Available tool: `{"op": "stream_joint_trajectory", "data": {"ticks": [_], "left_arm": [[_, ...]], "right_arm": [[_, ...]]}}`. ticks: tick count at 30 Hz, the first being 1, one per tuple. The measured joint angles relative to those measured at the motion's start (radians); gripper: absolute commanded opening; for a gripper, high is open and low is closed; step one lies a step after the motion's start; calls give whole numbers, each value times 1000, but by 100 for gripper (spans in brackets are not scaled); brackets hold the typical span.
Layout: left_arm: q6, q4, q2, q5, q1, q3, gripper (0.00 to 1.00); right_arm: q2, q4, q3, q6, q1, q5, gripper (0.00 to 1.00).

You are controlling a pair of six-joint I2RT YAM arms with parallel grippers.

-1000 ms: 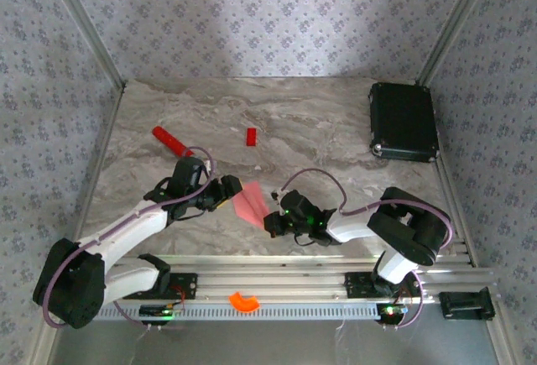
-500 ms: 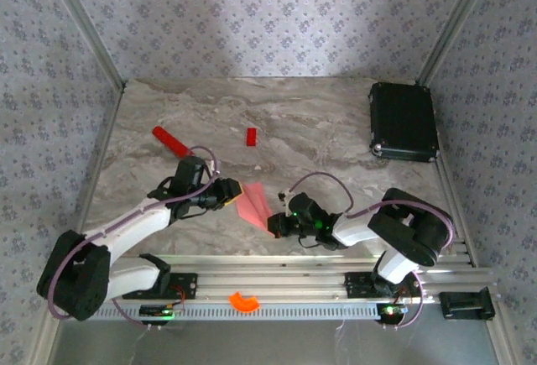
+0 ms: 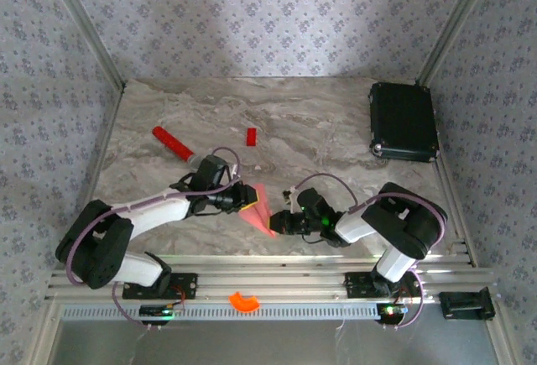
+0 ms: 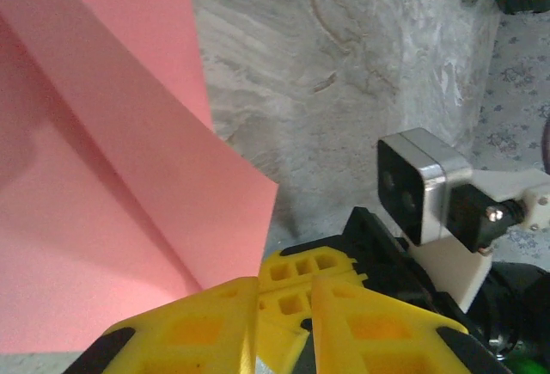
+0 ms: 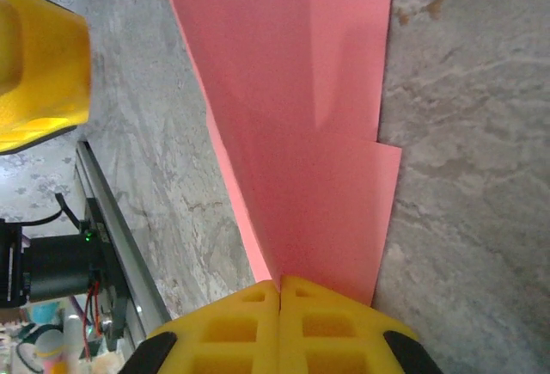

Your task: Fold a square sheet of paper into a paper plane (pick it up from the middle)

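The square sheet of paper [image 3: 260,208], a salmon-pink creased shape, stands tilted between the two grippers near the table's front. My right gripper [image 3: 279,224] is shut on its narrow lower end; in the right wrist view the paper [image 5: 309,133] runs up from the closed gripper [image 5: 281,284]. My left gripper [image 3: 244,198] sits at the paper's left edge. In the left wrist view the left gripper [image 4: 285,284] has its jaws a narrow gap apart, and the paper [image 4: 112,219] passes behind the left finger. The right gripper's yellow fingers [image 4: 301,264] show through that gap.
A red stick with a grey tip [image 3: 172,141] lies at the back left, and a small red block [image 3: 251,136] lies near the middle back. A black case [image 3: 404,121] sits at the back right. An orange piece [image 3: 244,301] rests on the front rail.
The left gripper has moved right to the paper's edge, its jaws narrowed from wide. The right gripper has stayed nearly in place with the paper, which now looks narrower and more upright.
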Motion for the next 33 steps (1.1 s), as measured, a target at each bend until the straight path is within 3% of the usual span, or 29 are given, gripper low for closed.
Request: {"op": "stream_joint_trajectory", "data": {"ticks": [7, 8, 11, 17, 25, 33], "left_arm": [[0, 11, 30, -4, -6, 1, 21], [0, 11, 32, -5, -8, 1, 26], [-6, 14, 32, -16, -11, 1, 55], [-24, 7, 14, -74, -10, 2, 78], [-63, -38, -6, -144, 72, 6, 75], [-68, -34, 25, -93, 75, 32, 63]], "right_arm": [[50, 92, -18, 57, -40, -75, 0], [52, 101, -21, 61, -41, -78, 0], [53, 103, -23, 62, -41, -78, 0], [-26, -67, 13, -4, 6, -19, 1], [-182, -405, 138, -203, 113, 179, 5], [-195, -603, 201, -367, 224, 406, 7]]}}
